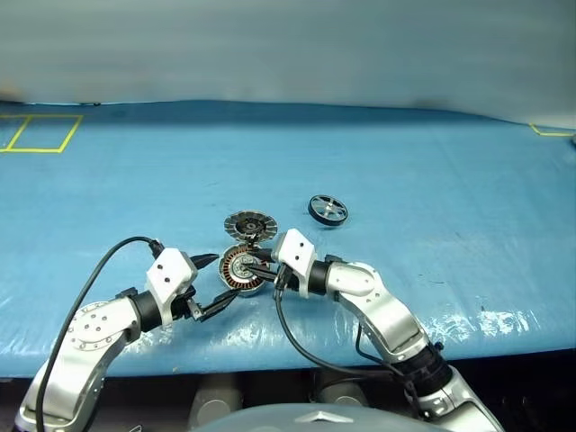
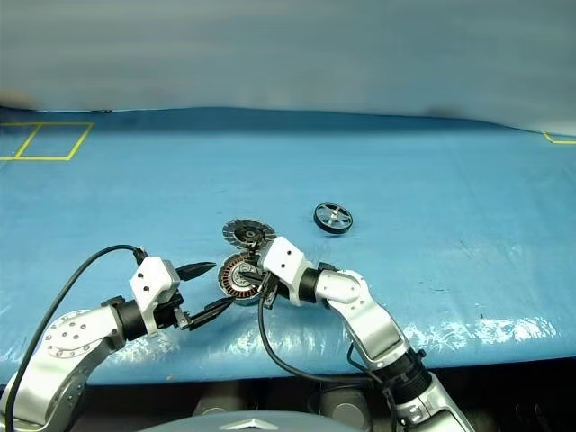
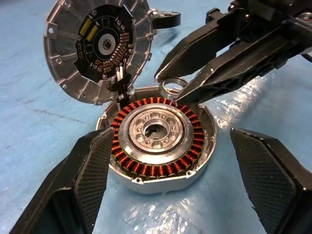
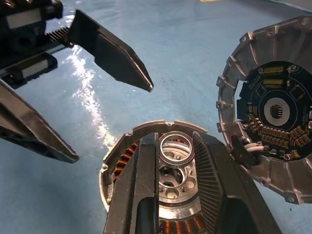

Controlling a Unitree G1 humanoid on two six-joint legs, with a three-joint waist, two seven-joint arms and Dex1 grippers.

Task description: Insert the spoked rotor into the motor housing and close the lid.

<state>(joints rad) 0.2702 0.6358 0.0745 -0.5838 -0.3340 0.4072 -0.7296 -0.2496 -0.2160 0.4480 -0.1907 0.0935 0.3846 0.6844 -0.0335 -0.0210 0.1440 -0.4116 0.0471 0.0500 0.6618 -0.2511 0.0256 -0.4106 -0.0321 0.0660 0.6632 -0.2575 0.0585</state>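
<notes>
The motor housing [image 1: 241, 270], with copper windings around a silver hub, sits on the blue table near its front edge. Its lid [image 1: 249, 224] stands swung open behind it, circuit side showing [image 3: 100, 46]. The spoked rotor [image 1: 328, 209] lies flat on the table, farther back and to the right, apart from both grippers. My right gripper [image 4: 174, 141] is shut on a small silver ring [image 4: 175, 148], holding it just over the housing's rim. My left gripper [image 1: 219, 281] is open at the housing's left side, with one finger [image 3: 83, 180] to each side of the housing.
Blue sheeting [image 1: 432, 180] covers the whole table, and its front edge runs just below the arms. Yellow tape squares [image 1: 40, 133] mark the far left corner. A black cable [image 1: 99, 270] loops off the left wrist.
</notes>
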